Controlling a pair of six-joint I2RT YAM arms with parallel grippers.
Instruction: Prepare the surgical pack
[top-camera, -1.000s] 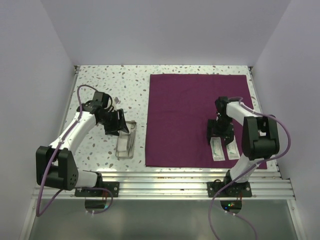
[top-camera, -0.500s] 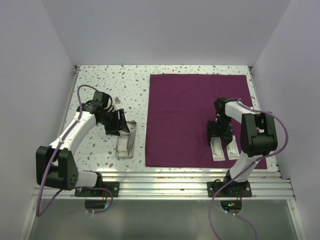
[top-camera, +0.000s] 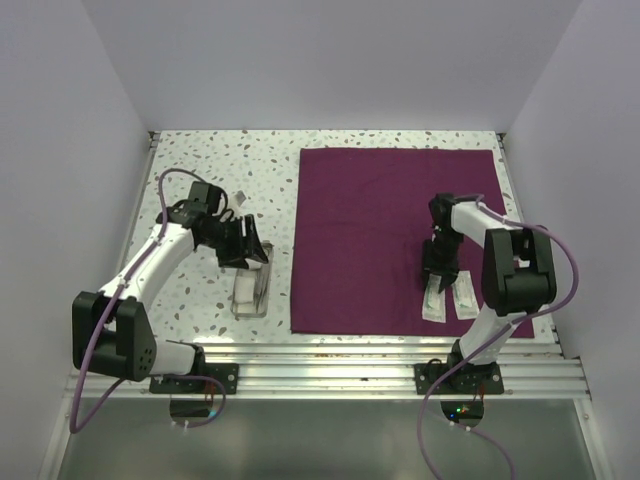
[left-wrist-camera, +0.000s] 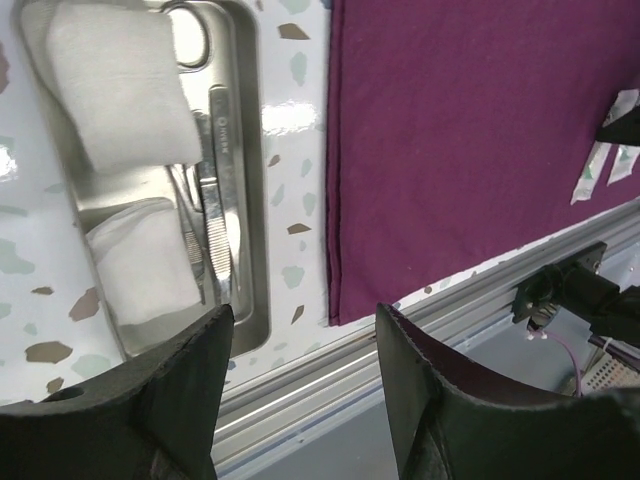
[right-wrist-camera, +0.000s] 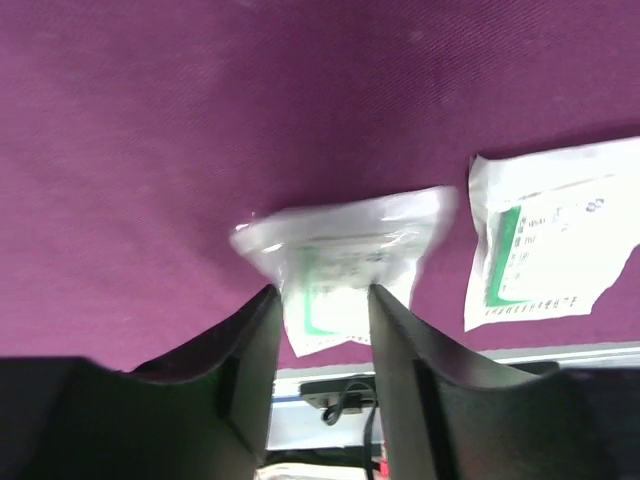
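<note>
Two arms, top view: dark magenta cloth sheet (top-camera: 395, 235) spread flat on speckled bench (top-camera: 220, 170), probably as the wrap base; shiny rectangular steel tray (top-camera: 252, 290) just beside its left edge, off the cloth.
Left wrist view: left pincer (left-wrist-camera: 300, 335) wide and empty by the tray's near end; white gauze squares (left-wrist-camera: 120, 90) and thin metal instruments (left-wrist-camera: 220, 200) inside; engraving unreadable.
Right wrist view: right pincer (right-wrist-camera: 320, 300) narrowed onto white sealed packet (right-wrist-camera: 340, 245), bunching it; second white packet (right-wrist-camera: 545, 250) lies beside; green print illegible.

I have the cloth sheet (top-camera: 390, 235) spread on the table's (top-camera: 200, 160) right half. The tray (top-camera: 250, 312), just left of it, holds gauze squares (left-wrist-camera: 115, 90) beside instruments (left-wrist-camera: 222, 200). A packet (top-camera: 433, 300) lies near the sheet's near-right corner, with a second packet (top-camera: 466, 296) on its right.
</note>
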